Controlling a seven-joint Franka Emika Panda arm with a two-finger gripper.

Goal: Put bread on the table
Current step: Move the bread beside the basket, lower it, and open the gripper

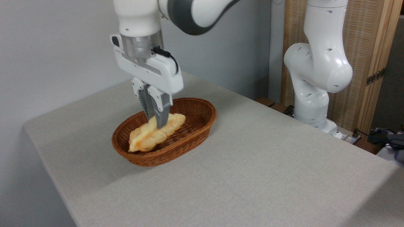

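My jaws [156, 121] pinch the braided bread [156, 132] near its middle, holding it tilted above the brown wicker basket [202, 118]. The lift is done; the carry and the set-down are left. Bare counter [252, 164] lies toward four o'clock of the basket.

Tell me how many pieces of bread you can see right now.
1: the braided bread, pinched in the tool over the wicker basket. It may be hiding another piece beneath its left end.
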